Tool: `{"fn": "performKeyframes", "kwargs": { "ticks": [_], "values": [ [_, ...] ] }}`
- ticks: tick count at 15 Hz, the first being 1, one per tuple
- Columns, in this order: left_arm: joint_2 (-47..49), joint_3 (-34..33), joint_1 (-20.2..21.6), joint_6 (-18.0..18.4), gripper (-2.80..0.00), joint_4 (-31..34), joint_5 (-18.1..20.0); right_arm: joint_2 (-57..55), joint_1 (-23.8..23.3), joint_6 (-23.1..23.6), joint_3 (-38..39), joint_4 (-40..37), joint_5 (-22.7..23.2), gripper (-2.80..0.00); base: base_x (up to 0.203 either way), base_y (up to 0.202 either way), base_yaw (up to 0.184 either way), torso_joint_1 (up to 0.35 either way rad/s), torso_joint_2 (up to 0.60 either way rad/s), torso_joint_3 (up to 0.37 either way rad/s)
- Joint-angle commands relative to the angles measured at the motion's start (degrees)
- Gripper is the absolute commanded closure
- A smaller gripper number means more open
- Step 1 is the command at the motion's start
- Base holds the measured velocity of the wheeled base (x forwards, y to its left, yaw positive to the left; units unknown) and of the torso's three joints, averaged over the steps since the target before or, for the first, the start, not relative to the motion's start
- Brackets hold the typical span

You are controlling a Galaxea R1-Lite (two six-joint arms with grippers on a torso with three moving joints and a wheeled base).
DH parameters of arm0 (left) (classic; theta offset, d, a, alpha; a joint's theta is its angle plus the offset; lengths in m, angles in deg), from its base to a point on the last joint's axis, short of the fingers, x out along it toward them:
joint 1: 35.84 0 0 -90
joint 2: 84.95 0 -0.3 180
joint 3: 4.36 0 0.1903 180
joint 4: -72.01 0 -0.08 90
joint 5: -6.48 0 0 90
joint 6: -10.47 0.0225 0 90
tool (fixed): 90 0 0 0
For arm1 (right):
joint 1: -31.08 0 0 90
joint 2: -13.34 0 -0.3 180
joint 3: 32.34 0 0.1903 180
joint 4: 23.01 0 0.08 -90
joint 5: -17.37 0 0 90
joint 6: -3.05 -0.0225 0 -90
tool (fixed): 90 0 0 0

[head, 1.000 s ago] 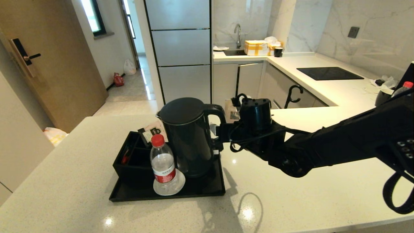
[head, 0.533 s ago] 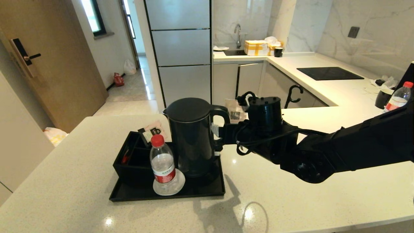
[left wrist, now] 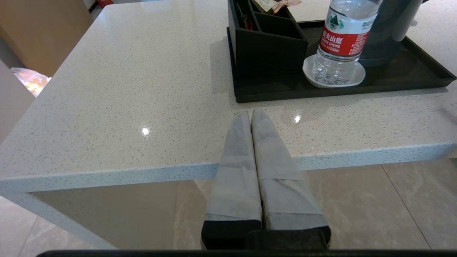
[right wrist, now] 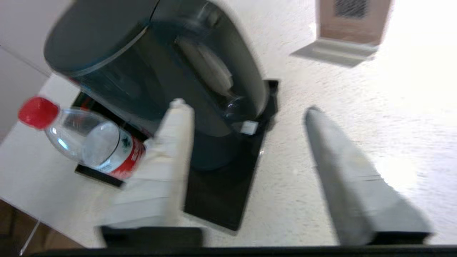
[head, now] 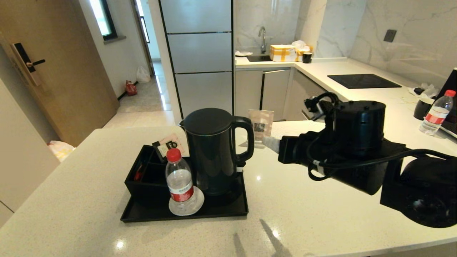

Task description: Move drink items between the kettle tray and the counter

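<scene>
My right gripper (right wrist: 246, 107) hangs spread and empty above the counter (head: 321, 221), beside the electric kettle (head: 214, 150) standing on the kettle tray (head: 228, 211). The water bottle (left wrist: 344, 39) label reads "SPRING". My left gripper (left wrist: 251, 116) is pressed together at the counter's near edge.

open right hand (right wrist: 246, 107) facing kettle (right wrist: 150, 71) on tray (right wrist: 221, 192).
</scene>
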State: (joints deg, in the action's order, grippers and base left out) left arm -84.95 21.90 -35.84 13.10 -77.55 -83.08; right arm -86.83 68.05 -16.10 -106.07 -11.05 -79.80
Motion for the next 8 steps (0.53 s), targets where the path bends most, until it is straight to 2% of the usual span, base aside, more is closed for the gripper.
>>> {"fn": "performKeyframes", "kwargs": {
  "ticks": [1,4,6,8],
  "values": [
    [0.0,0.1,0.0,0.0,0.00,0.0,0.0,4.9,-1.2,-0.1,1.2,-2.7,-0.2,0.00,0.000,0.000,0.000,0.000,0.00,0.000],
    [0.0,0.1,0.0,0.0,0.00,0.0,0.0,20.9,-7.1,2.0,1.9,-14.0,-3.0,0.00,0.000,0.000,0.000,0.000,0.00,0.000],
    [0.0,0.0,0.1,0.0,0.00,0.0,0.0,35.3,-17.0,5.4,2.2,-23.1,-7.5,0.00,0.000,0.000,0.000,0.000,0.00,0.000],
    [0.0,0.0,0.1,0.0,0.00,0.0,0.0,49.0,-23.2,7.5,2.3,-33.5,-11.6,0.00,0.000,0.000,0.000,0.000,0.00,0.000]
  ]
}}
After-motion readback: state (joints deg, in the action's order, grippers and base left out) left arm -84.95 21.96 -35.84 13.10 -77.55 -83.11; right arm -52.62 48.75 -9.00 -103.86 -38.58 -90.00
